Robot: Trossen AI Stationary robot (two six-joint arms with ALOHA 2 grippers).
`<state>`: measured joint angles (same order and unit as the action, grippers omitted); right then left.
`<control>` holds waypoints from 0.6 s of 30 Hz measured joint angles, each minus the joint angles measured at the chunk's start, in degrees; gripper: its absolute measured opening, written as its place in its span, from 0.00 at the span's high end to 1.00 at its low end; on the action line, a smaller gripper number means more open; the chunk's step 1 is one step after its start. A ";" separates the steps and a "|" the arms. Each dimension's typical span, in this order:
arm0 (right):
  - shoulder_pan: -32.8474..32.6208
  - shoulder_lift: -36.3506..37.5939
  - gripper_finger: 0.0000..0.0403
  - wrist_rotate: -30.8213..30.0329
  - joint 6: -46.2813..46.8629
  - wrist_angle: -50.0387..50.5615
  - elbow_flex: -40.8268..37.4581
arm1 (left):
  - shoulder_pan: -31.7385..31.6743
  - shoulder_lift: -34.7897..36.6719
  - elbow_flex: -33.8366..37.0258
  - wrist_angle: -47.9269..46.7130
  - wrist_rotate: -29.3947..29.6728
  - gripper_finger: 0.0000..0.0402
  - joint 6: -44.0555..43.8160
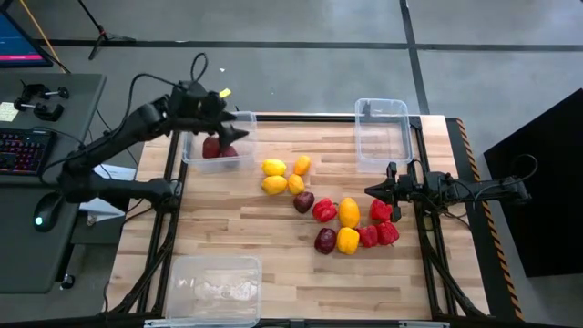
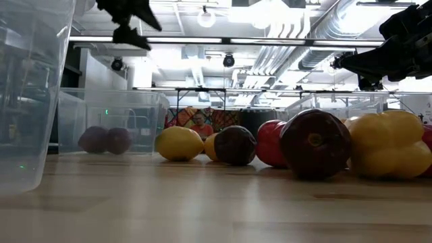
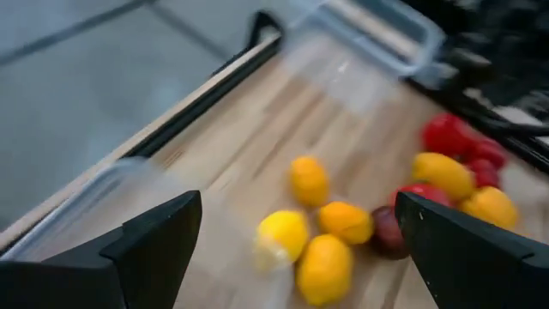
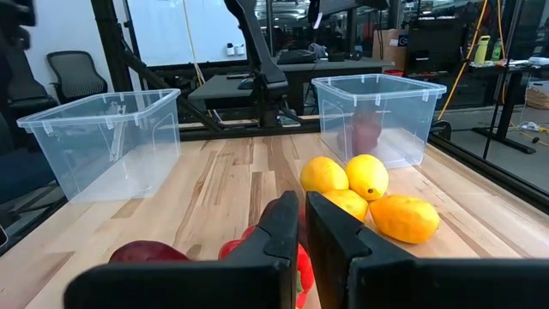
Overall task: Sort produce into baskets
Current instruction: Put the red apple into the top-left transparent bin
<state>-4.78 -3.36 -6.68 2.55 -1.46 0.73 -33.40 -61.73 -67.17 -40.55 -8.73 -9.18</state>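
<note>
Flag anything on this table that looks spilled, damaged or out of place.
Nothing stands out. The unsorted produce lies loose mid-table, two maroon fruits sit inside the far-left basket, and the other two tubs stand upright.

no text, label, brand, number or sign can be read on anything in these views, near either jaws or beyond.

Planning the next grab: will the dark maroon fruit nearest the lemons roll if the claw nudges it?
Probably. The maroon fruit looks round and glossy, so a nudge may send it rolling on the flat wooden table. The lemons right beside it could stop it on that side. The smooth skin may slip in a loose pinch.
</note>
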 joint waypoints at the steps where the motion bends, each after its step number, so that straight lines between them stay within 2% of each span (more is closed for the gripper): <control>1: -0.02 -0.01 0.96 0.00 0.00 0.01 0.00 | 1.56 0.56 1.74 2.74 0.00 0.07 -0.75; 4: -0.02 0.00 0.96 0.00 0.00 -0.01 0.00 | 6.60 1.82 8.42 12.83 -0.23 0.07 -7.20; 8: -0.02 -0.01 0.96 -0.01 0.00 -0.01 0.00 | 13.68 2.05 17.98 30.36 -5.77 0.07 -18.09; 10: -0.02 0.00 0.96 0.00 0.00 0.01 0.00 | 17.70 1.62 21.51 40.46 -5.84 0.07 -24.34; 12: 0.00 -0.02 0.96 0.00 0.00 0.01 0.00 | 21.12 0.73 23.49 48.92 -3.52 0.07 -28.36; 14: 0.01 -0.02 0.96 -0.60 -0.01 -0.01 0.00 | 23.74 -0.07 23.40 52.21 1.09 0.07 -30.37; 18: 0.30 -0.02 0.96 -3.14 3.86 -2.08 -0.02 | 26.29 -0.68 20.40 52.45 12.47 0.07 -32.19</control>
<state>-4.48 -3.38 -9.82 6.40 -3.54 0.71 -7.11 -62.41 -46.77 11.90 3.74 -41.37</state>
